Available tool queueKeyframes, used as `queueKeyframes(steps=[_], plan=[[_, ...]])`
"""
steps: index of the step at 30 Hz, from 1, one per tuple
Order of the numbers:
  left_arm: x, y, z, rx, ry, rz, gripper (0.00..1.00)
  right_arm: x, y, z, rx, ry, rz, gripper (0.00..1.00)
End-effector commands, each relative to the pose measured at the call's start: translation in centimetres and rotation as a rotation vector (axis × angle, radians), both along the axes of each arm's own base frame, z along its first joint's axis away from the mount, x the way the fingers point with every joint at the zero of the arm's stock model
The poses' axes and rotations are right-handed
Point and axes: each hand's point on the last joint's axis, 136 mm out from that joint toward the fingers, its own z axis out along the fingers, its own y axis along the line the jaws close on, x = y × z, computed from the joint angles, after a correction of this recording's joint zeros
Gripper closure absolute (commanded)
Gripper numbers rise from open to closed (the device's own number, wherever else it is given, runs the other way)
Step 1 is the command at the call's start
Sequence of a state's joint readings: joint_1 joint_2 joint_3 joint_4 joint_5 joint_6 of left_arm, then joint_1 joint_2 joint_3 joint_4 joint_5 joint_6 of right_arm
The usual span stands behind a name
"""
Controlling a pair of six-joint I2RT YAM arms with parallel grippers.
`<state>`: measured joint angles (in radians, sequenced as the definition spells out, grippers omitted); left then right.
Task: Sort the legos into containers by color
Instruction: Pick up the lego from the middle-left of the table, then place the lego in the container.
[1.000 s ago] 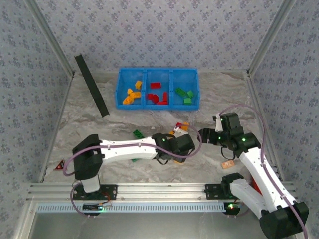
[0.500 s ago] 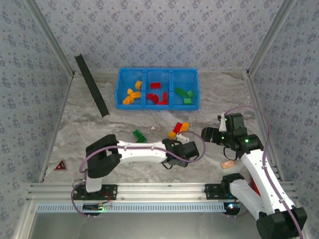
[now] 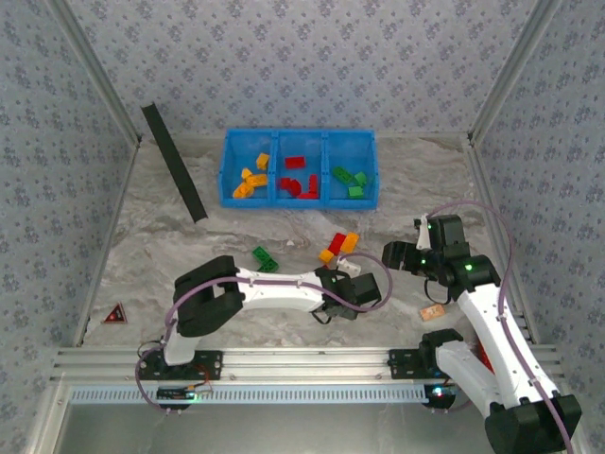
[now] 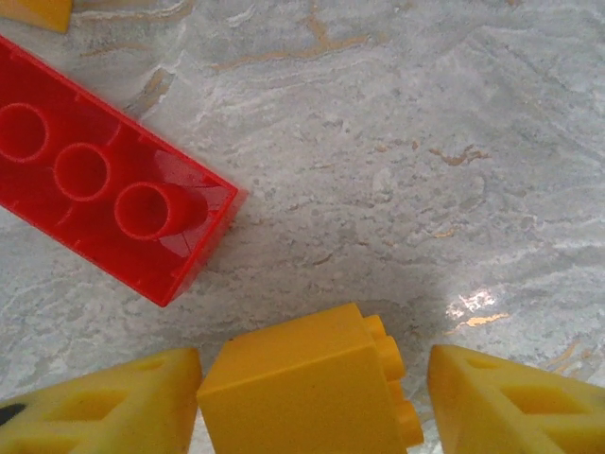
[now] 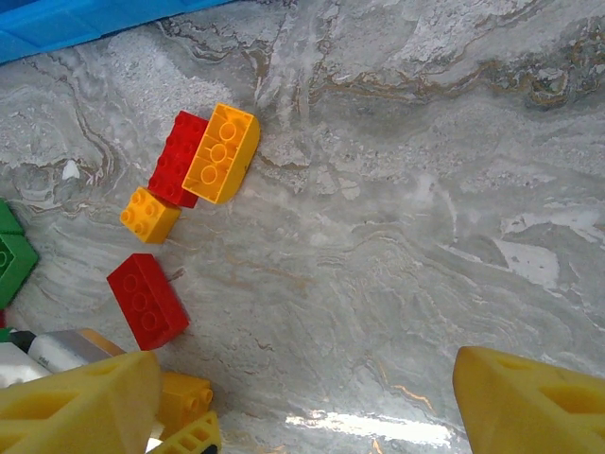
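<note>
Roughly, you are past half: the bin [image 3: 298,202] holds sorted bricks [image 3: 288,184], some wait outside. Your left gripper [image 4: 312,383] loosely brackets a yellow brick [image 4: 302,374]; your right gripper [image 5: 302,407] gapes wide, empty.

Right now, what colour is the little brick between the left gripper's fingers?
Orange-yellow. The brick shows best in the left wrist view.

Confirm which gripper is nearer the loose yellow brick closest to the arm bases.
Left. The yellow brick sits between the fingers of the left gripper. The right gripper hangs open off to its right, apart.
</note>
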<state>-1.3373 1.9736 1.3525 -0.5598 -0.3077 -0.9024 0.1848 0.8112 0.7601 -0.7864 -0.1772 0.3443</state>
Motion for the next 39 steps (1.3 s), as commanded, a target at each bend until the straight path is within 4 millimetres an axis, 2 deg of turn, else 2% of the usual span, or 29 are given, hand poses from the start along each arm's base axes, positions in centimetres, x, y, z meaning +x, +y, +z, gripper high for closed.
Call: queueKeyframes(steps=[1, 8, 13, 15, 18, 23, 26, 30, 33, 35, 39], plan=[[0.0, -0.6, -0.7, 0.001, -0.006, 0.006, 0.42, -0.1, 0.1, 0.9, 0.019, -0.019, 0.001, 0.18], [-0.2, -0.2, -1.4, -0.015, 0.006, 0.019, 0.57, 0.1, 0.1, 1.1, 0.028, -0.029, 0.001, 0.17], [-0.5, 1.4, -1.3, 0.005, 0.010, 0.034, 0.65, 0.6, 0.6, 1.5, 0.036, -0.063, 0.030, 0.17], [-0.4, 2.1, -0.3, 0.005, -0.010, 0.033, 0.65, 0.7, 0.5, 1.3, 0.037, -0.064, 0.029, 0.17], [0.5, 2.7, 3.0, -0.013, -0.075, 0.006, 0.66, 0.9, 0.4, 1.2, 0.033, -0.059, 0.023, 0.17], [4.5, 5.1, 10.4, -0.043, -0.199, -0.002, 0.66, 0.8, 1.3, 1.7, 0.080, -0.079, 0.047, 0.16], [8.2, 8.3, 14.3, -0.071, -0.275, 0.048, 0.66, 0.5, 1.7, 1.7, 0.109, -0.095, 0.049, 0.14], [13.8, 14.2, 18.7, -0.093, -0.403, 0.168, 0.65, 0.3, 2.9, 0.4, 0.125, -0.065, 0.079, 0.15], [16.8, 17.6, 20.9, -0.120, -0.458, 0.251, 0.64, 0.1, 4.2, -0.6, 0.104, -0.048, 0.137, 0.16], [18.2, 19.0, 21.8, -0.114, -0.493, 0.284, 0.63, -0.1, 5.0, -1.0, 0.069, -0.047, 0.177, 0.16], [21.1, 21.6, 21.7, -0.116, -0.509, 0.365, 0.63, -0.6, 6.6, -2.4, 0.000, -0.020, 0.249, 0.16]])
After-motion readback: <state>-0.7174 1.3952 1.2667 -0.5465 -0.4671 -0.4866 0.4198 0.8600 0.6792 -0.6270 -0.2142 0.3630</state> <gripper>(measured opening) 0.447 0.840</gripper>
